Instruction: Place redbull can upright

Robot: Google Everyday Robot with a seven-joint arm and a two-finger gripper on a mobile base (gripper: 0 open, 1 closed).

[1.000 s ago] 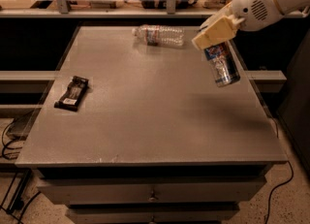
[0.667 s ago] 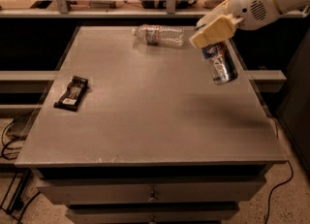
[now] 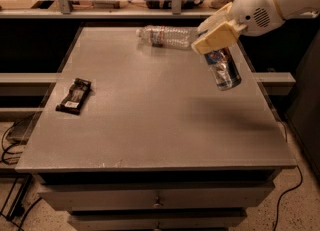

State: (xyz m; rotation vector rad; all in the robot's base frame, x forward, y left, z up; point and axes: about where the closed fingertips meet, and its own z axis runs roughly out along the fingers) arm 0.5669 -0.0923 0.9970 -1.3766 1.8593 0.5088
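End effector (image 3: 216, 41) clamped on can (image 3: 225, 70), held tilted in the air above the surface (image 3: 150, 125), near bottle (image 3: 167, 36). Recommendation: bring can vertical, lower until base seats flat, then release.

Grey table (image 3: 150, 130) with drawers (image 3: 157, 199), speckled floor (image 3: 300, 210), perhaps shelving (image 3: 125, 12) behind

We see the gripper (image 3: 214, 44) over the table's (image 3: 150, 130) rear right part, clamped on the can (image 3: 225, 70), which hangs tilted above the surface, not touching it. Bottle (image 3: 167, 36) lies on its side at the rear edge, just left of the gripper. Packet (image 3: 75, 95) lies flat near the left edge, well apart from both. Drawers (image 3: 157, 202) sit under the table front.
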